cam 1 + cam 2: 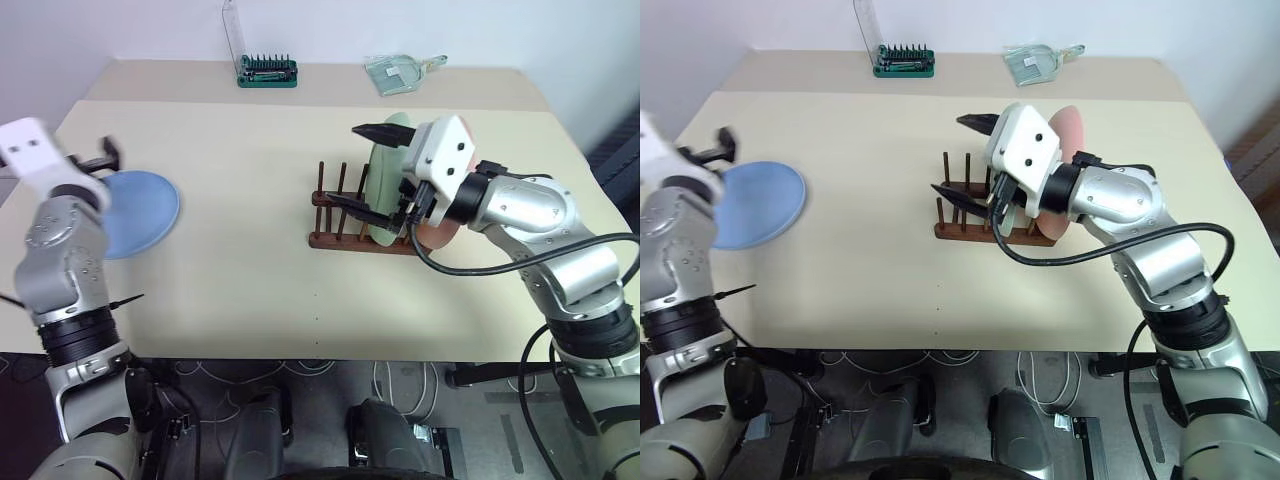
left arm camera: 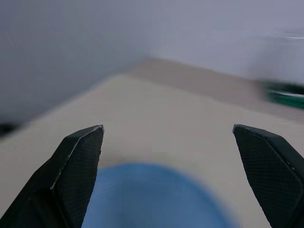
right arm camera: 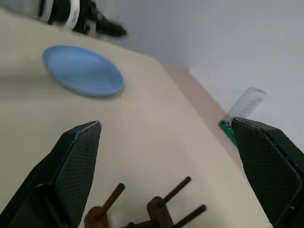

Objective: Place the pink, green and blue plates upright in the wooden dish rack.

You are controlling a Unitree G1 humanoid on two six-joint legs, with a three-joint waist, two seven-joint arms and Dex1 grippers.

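Closest to the head camera, the left gripper hangs at about nine o'clock on the tabletop, just over the far rim of the blue plate, which lies flat there, well apart from the rack. Its jaws stand wide with nothing between them; in the left wrist view the blue disc sits low between the two black fingers. Out toward three o'clock, the wooden dish rack already carries the green plate upright among its pegs, and the pink plate stands on edge just behind it, mostly hidden by the right arm. The right gripper hovers beside the rack, jaws spread wide and empty, one finger above the green plate's top edge and one low by the pegs. At twelve o'clock, near the far edge, sit a green-based tool holder and a clear scoop, neither part of the job. By the look of it, two plates are racked and the blue one is the step in hand. The next move probably calls for the left jaws to lower onto the plate's rim, pinch it, tip it upright and carry it across to a free slot at the rack's near-left end.
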